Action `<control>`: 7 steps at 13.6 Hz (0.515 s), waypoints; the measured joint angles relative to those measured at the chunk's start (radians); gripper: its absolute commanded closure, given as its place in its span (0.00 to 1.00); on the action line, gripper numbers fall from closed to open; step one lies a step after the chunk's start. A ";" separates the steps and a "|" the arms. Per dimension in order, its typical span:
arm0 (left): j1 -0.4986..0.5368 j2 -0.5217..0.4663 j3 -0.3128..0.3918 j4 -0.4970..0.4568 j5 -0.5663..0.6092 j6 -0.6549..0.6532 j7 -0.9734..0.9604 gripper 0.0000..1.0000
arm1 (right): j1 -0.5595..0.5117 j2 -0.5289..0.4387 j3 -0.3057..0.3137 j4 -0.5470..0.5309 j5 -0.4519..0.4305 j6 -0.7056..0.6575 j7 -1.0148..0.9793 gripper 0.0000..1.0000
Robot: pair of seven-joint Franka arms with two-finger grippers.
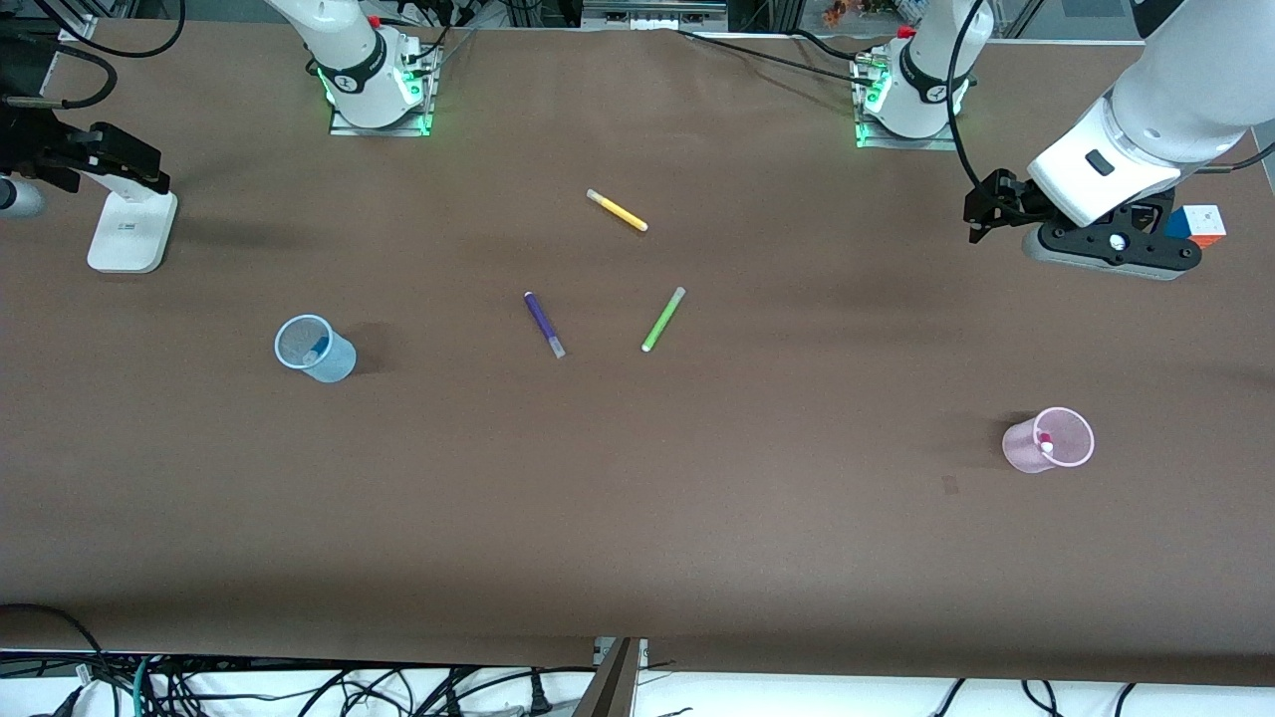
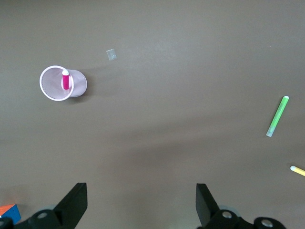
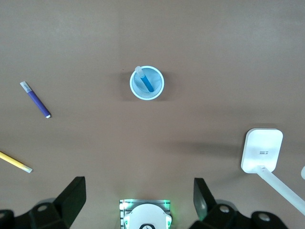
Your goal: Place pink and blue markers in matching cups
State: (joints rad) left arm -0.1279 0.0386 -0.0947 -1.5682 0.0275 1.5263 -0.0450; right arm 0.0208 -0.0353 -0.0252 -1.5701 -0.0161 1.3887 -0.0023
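The pale pink cup (image 1: 1024, 445) stands toward the left arm's end of the table with the pink marker (image 1: 1045, 442) upright in it, cap up. The left wrist view shows both the cup (image 2: 80, 84) and the marker (image 2: 65, 80). The pale blue cup (image 1: 337, 360) stands toward the right arm's end and holds the blue marker (image 1: 319, 349). The right wrist view shows that cup (image 3: 160, 89) and marker (image 3: 147, 82). My left gripper (image 2: 140, 191) is open and empty, held high over the table's end beside its base. My right gripper (image 3: 138, 183) is open and empty, high near its base. The right arm waits; the left arm moves slowly.
A purple pen (image 1: 544, 324), a lime-green pen (image 1: 662, 319) and a yellow pen (image 1: 617, 210) lie mid-table. A white stand (image 1: 129, 231) is at the right arm's end. A colour cube (image 1: 1200, 224) lies at the left arm's end.
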 measured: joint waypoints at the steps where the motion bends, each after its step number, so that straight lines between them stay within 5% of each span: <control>1: 0.000 0.001 0.000 -0.004 0.000 0.001 0.001 0.00 | 0.000 0.000 0.000 0.000 0.000 0.000 0.000 0.00; 7: 0.000 0.004 0.010 -0.012 0.000 0.004 0.010 0.00 | 0.000 0.000 0.000 0.000 0.000 0.000 0.000 0.00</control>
State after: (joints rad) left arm -0.1281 0.0430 -0.0851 -1.5804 0.0275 1.5307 -0.0347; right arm 0.0208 -0.0353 -0.0252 -1.5700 -0.0161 1.3887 -0.0023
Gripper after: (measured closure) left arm 0.000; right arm 0.000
